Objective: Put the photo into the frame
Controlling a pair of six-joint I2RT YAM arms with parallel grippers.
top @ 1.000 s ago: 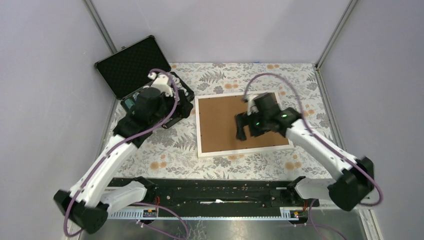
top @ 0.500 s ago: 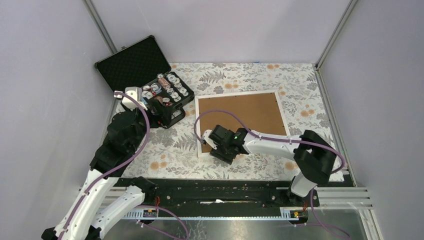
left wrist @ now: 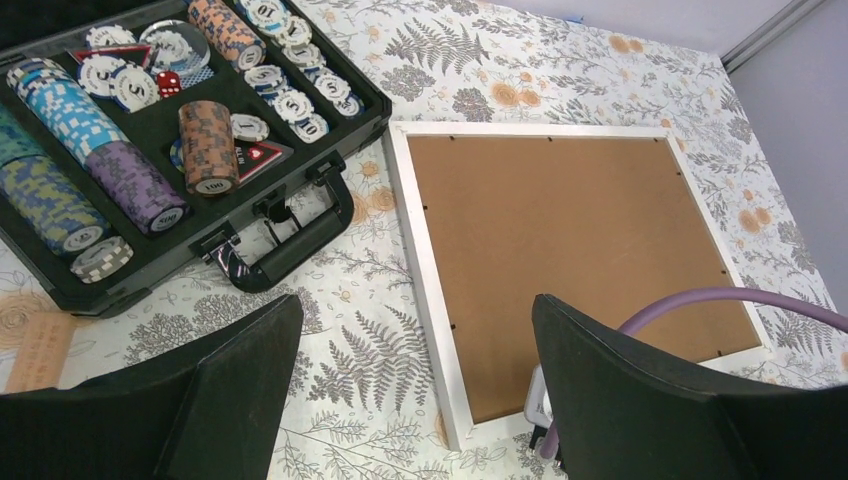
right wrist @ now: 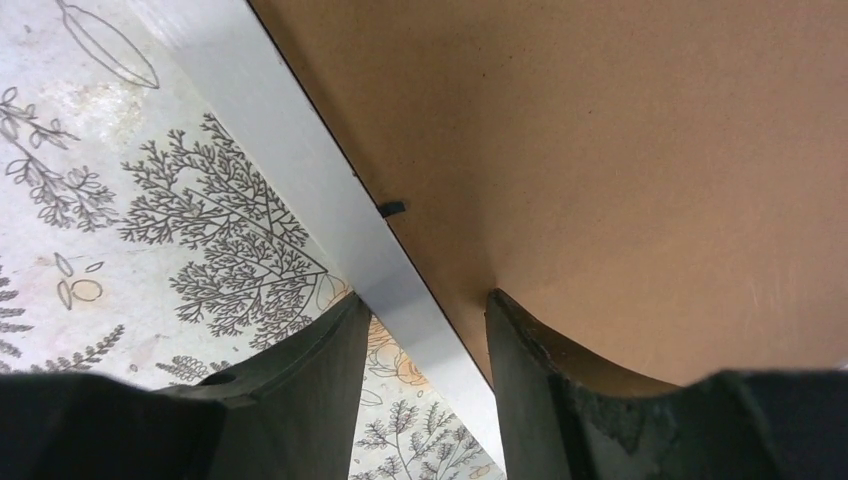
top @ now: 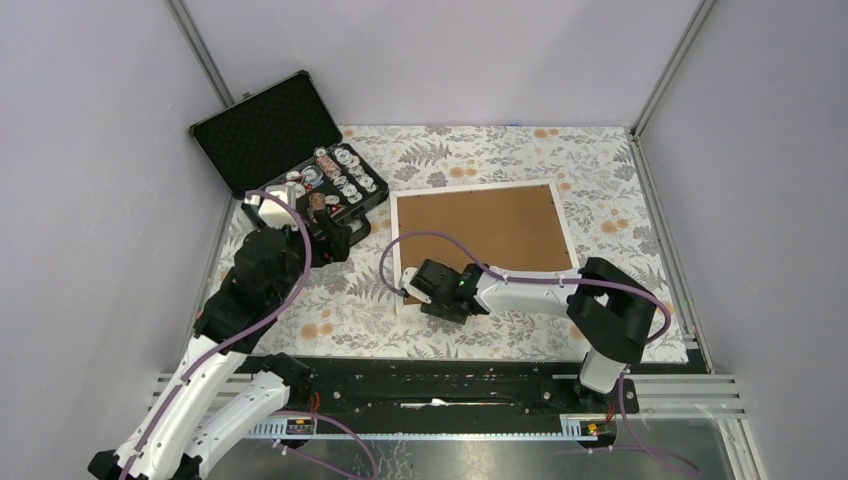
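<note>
1. Right claw (top: pixel 424 291), overhead view: sits low at the near-left corner of the frame (top: pixel 397 250), with its arm reaching leftward along the near rail. The frame lies flat and back up, right of centre on the floral cloth (top: pixel 340 300), with the brown backing board (top: pixel 480 240) showing. The photo is not visible, and I cannot tell whether it lies under the board. The left claw (top: pixel 338 238) hangs by the chip case (top: pixel 265 130), well apart from the frame.
2. Left wrist view: the left claw (left wrist: pixel 415 390) is wide open and its 2 fingers are empty. It looks down on the frame (left wrist: pixel 424 270), with the chip case (left wrist: pixel 160 262) to the left.
3. Right wrist view: the right claw (right wrist: pixel 425 345) is roughly half open. 1 finger (right wrist: pixel 290 390) is over the cloth and the other over the backing board (right wrist: pixel 600 130), so the claw straddles the near rail of the frame (right wrist: pixel 305 170). No clamp on the rail is evident.
4. Judgement: the rail runs left-to-right directly beneath the right jaws. The right arm is the nearer one, so lifting that edge falls to it.
</note>
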